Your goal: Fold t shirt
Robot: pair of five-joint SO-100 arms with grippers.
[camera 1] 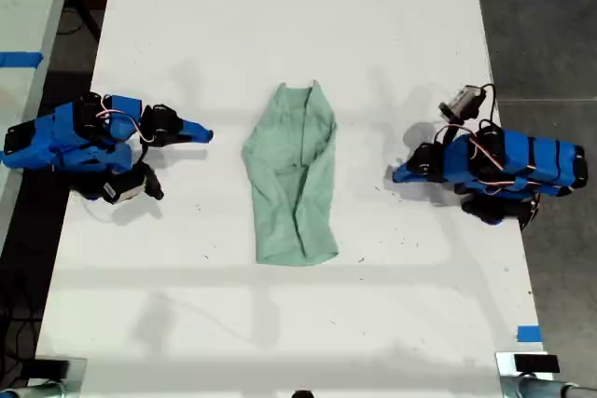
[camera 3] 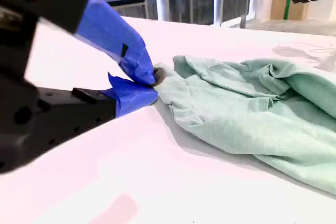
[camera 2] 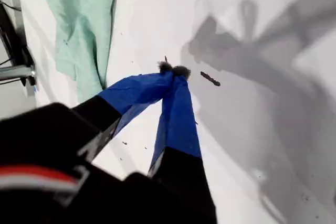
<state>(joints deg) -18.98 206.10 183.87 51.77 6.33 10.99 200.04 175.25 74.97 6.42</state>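
t shirt (camera 1: 294, 179), pale mint, soft and wrinkled, lies in a long narrow strip mid-table between two blue arms, apart from both. the matte white table (camera 1: 280, 25) is lightly speckled, with blue tape (camera 1: 529, 333) by the exterior view's right edge. my first gripper (camera 2: 170, 71) and my second gripper (camera 3: 152, 85) each have their jaws together, empty.

The white tabletop (camera 1: 280, 25) fills most of the exterior view, its surface flecked with small dark specks. At about 9 o'clock in that view a strip of blue tape (camera 1: 19, 59) lies on a pale neighbouring surface. At about 5 o'clock a small blue tape square (camera 1: 528, 334) sits at the tabletop's edge, dark floor (camera 1: 541, 25) showing beyond.
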